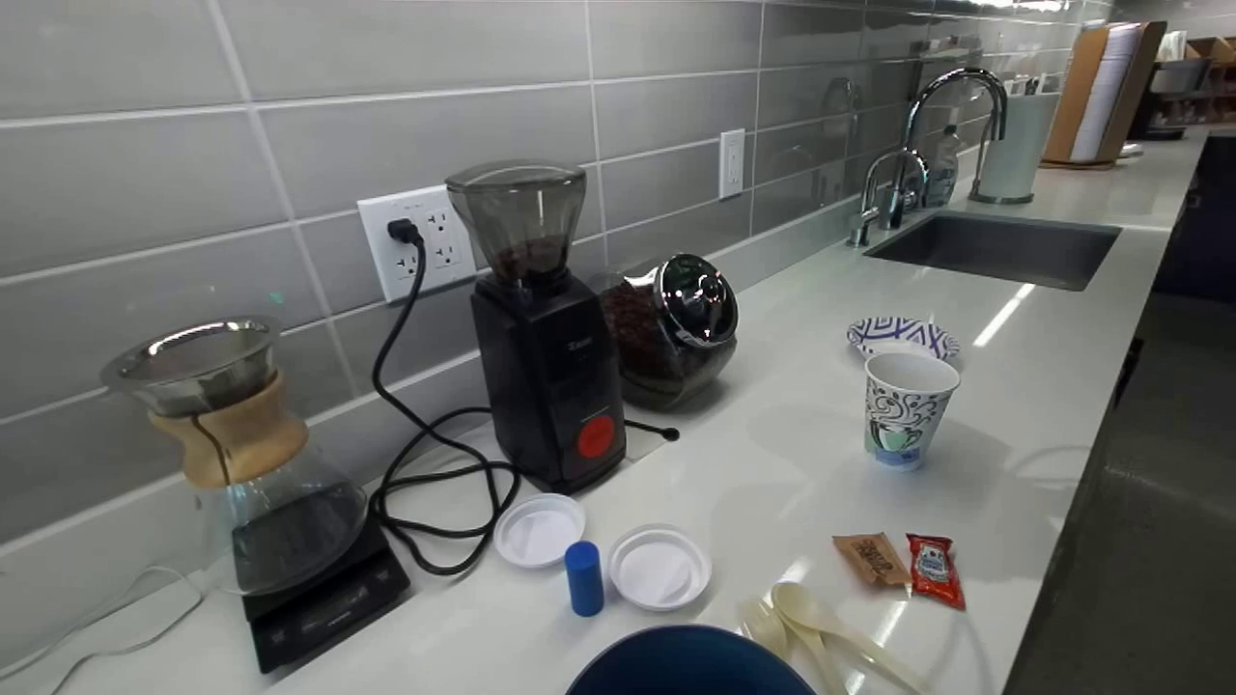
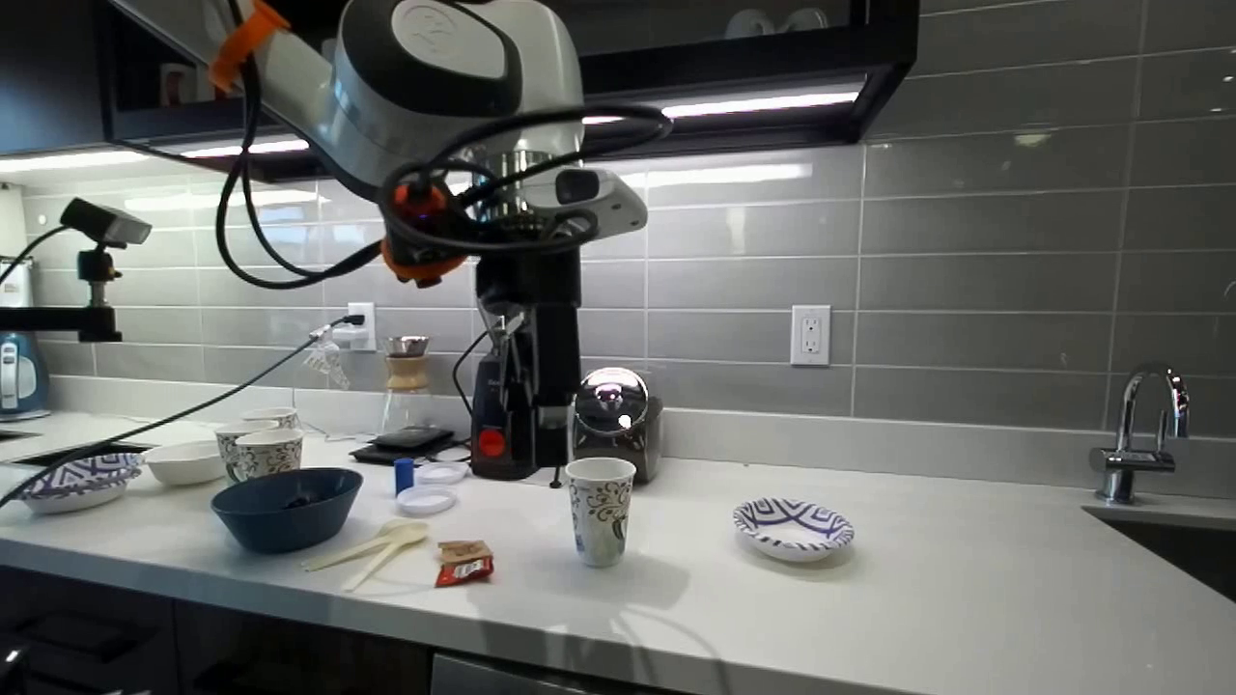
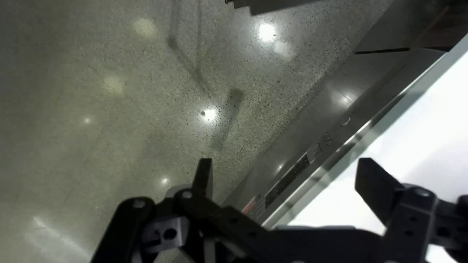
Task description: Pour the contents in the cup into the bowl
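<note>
The white cup with a swirl pattern stands upright on the counter in both exterior views [image 1: 906,410] [image 2: 600,512]. Its contents cannot be seen. The shallow white bowl with a blue patterned inside sits beside it, apart, in both exterior views [image 1: 903,336] [image 2: 794,529]; in the latter it lies to the right of the cup. My gripper [image 2: 548,434] points down and appears above the cup and slightly left of it in an exterior view. In the wrist view its fingers [image 3: 285,160] are wide apart with nothing between them. Cup and bowl are out of the wrist view.
A black grinder [image 1: 550,376] and a bean jar [image 1: 668,328] stand by the wall. A dark-blue bowl [image 2: 287,512], spoons [image 2: 372,550], packets [image 2: 464,563] and other patterned cups [image 2: 269,454] lie to the left. A cabinet [image 2: 734,68] hangs above. The counter's front edge shows below [image 3: 321,171].
</note>
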Controlling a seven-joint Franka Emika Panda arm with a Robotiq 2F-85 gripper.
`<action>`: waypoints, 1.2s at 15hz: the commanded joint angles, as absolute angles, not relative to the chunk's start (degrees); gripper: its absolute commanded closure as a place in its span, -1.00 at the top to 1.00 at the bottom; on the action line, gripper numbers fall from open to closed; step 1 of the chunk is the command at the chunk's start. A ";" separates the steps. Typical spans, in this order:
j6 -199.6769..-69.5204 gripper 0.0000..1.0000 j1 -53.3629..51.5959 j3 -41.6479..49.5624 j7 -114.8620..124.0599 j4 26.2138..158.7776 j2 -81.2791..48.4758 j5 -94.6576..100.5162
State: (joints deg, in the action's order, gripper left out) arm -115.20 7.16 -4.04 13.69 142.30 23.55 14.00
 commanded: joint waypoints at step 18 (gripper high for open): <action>-138.66 1.00 -9.07 -6.17 -14.60 128.30 -1.72 -7.04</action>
